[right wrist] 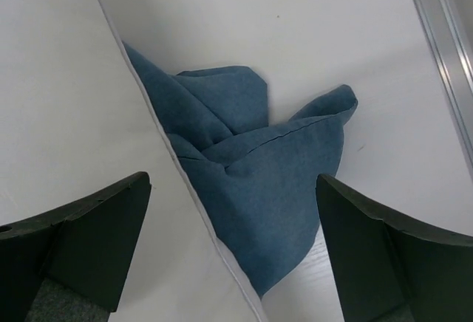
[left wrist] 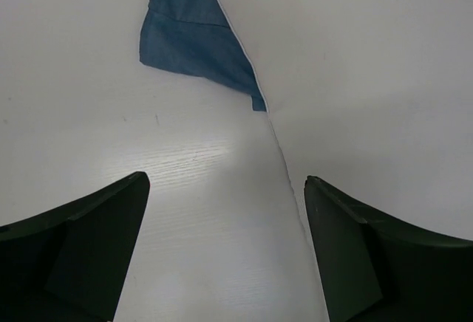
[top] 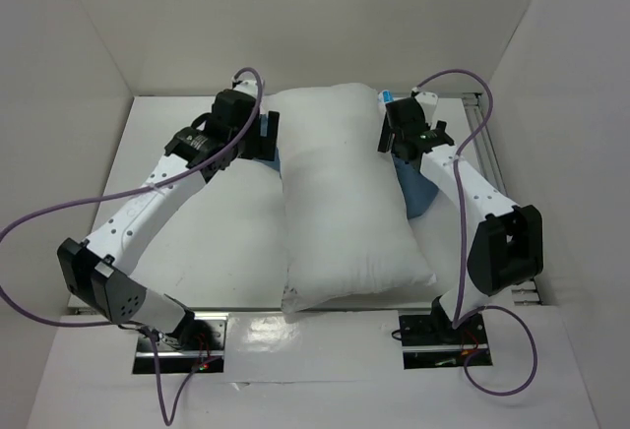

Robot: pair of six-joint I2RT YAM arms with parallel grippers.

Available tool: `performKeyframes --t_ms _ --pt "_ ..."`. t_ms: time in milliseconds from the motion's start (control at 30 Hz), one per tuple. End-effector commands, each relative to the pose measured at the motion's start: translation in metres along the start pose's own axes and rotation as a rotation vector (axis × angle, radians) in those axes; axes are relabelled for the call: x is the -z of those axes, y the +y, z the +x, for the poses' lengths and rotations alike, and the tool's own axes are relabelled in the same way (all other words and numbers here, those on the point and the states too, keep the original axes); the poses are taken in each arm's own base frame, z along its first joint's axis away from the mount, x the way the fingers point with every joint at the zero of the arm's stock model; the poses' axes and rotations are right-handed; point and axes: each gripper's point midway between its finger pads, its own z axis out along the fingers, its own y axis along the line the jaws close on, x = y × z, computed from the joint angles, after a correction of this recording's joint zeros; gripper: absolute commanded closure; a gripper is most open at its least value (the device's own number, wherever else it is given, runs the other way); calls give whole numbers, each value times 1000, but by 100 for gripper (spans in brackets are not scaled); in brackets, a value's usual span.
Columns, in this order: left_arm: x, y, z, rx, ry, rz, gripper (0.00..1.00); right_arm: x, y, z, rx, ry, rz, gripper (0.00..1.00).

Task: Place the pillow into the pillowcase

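Note:
The plump white pillow (top: 345, 193) lies lengthwise down the middle of the table, on top of the blue pillowcase (top: 421, 193), which shows only as patches beside it. My left gripper (top: 264, 139) hovers at the pillow's far left edge, open and empty. In the left wrist view a blue corner of the pillowcase (left wrist: 196, 38) pokes out beside the pillow (left wrist: 369, 63). My right gripper (top: 399, 141) is open and empty at the pillow's far right edge. In the right wrist view a crumpled fold of pillowcase (right wrist: 259, 167) lies between the open fingers (right wrist: 384, 255), beside the pillow (right wrist: 74, 108).
White walls enclose the white table (top: 197, 242) on the left, back and right. A metal rail (top: 487, 144) runs along the table's right edge and shows in the right wrist view (right wrist: 443, 41). Purple cables loop from both arms.

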Motion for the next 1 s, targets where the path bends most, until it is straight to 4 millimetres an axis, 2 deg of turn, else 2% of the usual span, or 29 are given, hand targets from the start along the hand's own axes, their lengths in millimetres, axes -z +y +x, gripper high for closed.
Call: performKeyframes --t_ms 0,133,200,233,300,333,400,433,467,567,633,767,800,833,867,900,967 --pt "-2 -15 -6 42 9 60 1 4 7 10 -27 28 -18 0" --pt "-11 -27 1 37 46 107 1 5 4 34 -8 85 -13 0" --pt "-15 -30 4 34 60 115 1 16 4 37 -24 88 -34 0" --pt "-19 -32 8 40 76 120 1 20 8 47 -14 113 -67 0" --pt "-26 -39 12 37 100 146 1 30 10 52 -12 117 -102 0" --pt "-29 -43 16 44 115 159 1 43 16 58 -12 128 -165 0" --pt "-40 -47 20 55 152 193 1 56 21 59 -1 111 -213 0" --pt "-43 -49 18 65 153 193 1 67 21 51 -21 88 -247 0" --pt "-48 -48 22 86 170 191 1 73 23 57 -3 104 -277 0" --pt "-62 -49 30 131 221 214 1 83 20 62 9 122 -305 0" --pt "-69 -59 32 166 239 274 2 88 23 65 43 141 -333 0" --pt "-85 -81 39 247 289 401 5 99 51 68 113 190 -498 0" --pt "-93 -83 45 268 316 417 9 108 65 68 121 210 -583 0" --pt "-94 -90 47 271 330 454 26 109 71 69 122 224 -608 0" --pt "-93 -98 49 288 347 503 68 111 76 71 136 240 -637 0" --pt "-94 -102 48 301 351 523 81 115 90 82 175 291 -710 0" --pt "-93 -114 52 305 377 599 97 112 99 93 195 348 -740 0"
